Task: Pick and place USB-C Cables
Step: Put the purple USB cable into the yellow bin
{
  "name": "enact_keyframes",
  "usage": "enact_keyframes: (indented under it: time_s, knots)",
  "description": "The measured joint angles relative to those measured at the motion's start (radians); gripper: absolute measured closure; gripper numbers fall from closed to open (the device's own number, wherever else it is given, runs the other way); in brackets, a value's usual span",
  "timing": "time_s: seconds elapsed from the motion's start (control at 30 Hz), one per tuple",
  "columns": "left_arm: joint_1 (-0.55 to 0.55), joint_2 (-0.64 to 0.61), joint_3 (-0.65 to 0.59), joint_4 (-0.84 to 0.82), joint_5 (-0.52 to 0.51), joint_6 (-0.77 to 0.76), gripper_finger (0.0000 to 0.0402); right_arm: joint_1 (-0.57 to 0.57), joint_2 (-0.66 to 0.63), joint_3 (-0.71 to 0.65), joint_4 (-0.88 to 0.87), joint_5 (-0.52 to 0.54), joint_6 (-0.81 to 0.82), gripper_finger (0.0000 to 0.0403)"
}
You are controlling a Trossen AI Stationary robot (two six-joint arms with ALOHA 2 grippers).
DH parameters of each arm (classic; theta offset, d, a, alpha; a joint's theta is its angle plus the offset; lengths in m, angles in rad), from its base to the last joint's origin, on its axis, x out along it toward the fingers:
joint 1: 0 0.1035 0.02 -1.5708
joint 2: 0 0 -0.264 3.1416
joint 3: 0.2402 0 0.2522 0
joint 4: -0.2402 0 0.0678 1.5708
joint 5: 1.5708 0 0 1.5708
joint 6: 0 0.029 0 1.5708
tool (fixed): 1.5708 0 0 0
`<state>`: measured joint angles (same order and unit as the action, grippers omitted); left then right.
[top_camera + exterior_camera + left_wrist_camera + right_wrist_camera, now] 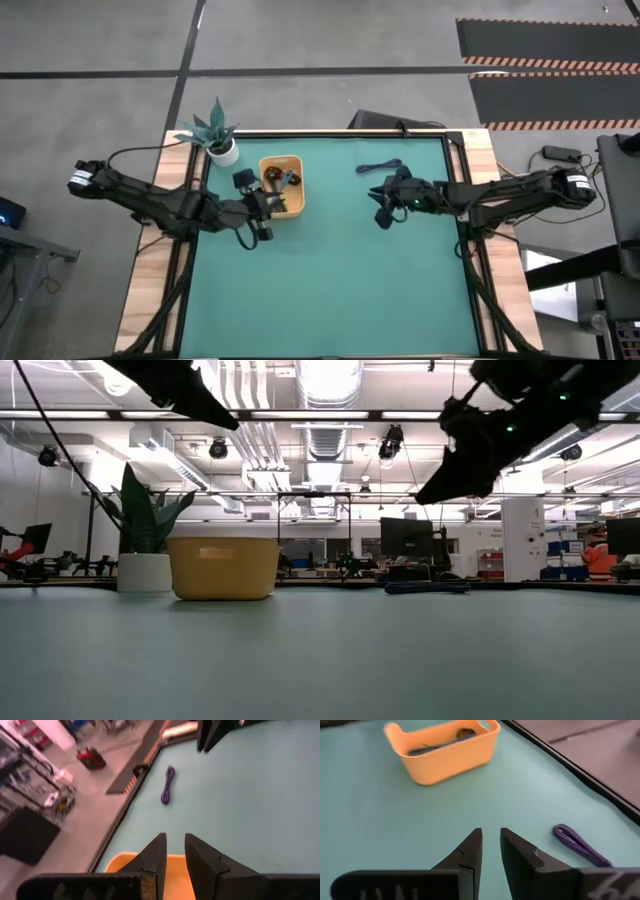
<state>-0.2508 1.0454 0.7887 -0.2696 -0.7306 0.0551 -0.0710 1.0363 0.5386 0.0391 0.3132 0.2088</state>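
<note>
Purple cable [379, 166] is left lying alone on the green desk [340, 280], near the far edge and just beyond the right claw [383, 216], which is held above the desk with its fingers parted by only a narrow gap and nothing between them. The yellow tray [296, 190] is seen well apart to the left, with dark cables [277, 180] already inside. The left claw [265, 231] is held high above the tray, likewise nearly closed and empty.

A miss is judged likely if the right claw is lowered without being opened wider: the thin bundle could be pushed toward the edge. A potted plant [215, 132] is stood beside the tray; the left arm could crowd the drop.
</note>
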Motion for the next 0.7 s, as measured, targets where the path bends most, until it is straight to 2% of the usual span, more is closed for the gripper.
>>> enact_keyframes:
  time_s: [0.2,0.4,0.7]
  knots:
    - [0.001,-0.119,-0.105,0.126,0.002,0.065,0.0347,-0.09,0.107,0.142,-0.144,-0.069,-0.057,0.0344]
    - [0.002,-0.238,-0.177,0.146,-0.002,0.065,0.0347,-0.165,0.246,0.324,-0.315,-0.112,-0.171,0.0344]
    - [0.002,-0.34,-0.244,0.164,-0.005,0.055,0.0347,-0.267,0.44,0.635,-0.716,-0.148,-0.308,0.0344]
